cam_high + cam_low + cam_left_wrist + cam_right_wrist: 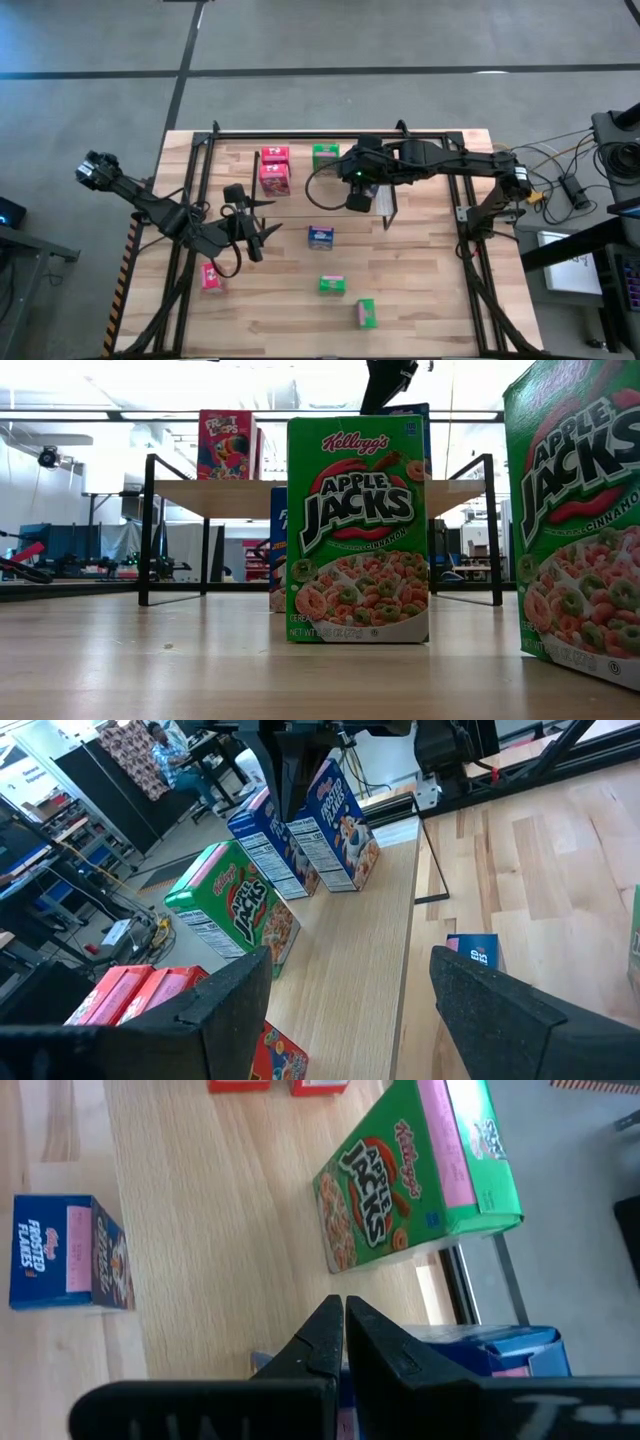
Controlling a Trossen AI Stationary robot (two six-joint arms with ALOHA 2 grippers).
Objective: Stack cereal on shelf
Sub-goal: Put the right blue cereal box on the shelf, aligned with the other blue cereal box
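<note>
The shelf [300, 197] stands at the table's far middle. On it are red boxes [275, 170], a green box [325, 156] and two upright blue boxes [300, 830]. My right gripper [343, 1320] is shut, pointing down over the blue boxes [490, 1348]. My left gripper [350, 1010] is open and hovers left of centre, facing the shelf [355, 950] and holding nothing. On the table are a blue box [320, 237], two green boxes [332, 285] [366, 313] and a red box [211, 277]. My right gripper has its shut fingertips [296, 782] down at the top of the blue boxes on the shelf, coming from above. The fingers themselves hide the spot, so I cannot tell whether they touch a box.
The big black frame [190, 150] runs round the table's edges. In the low view an upright green box [357, 530] stands mid-table, and a second one [580, 520] is very near the camera. Bare wood lies at the table's right side [430, 270].
</note>
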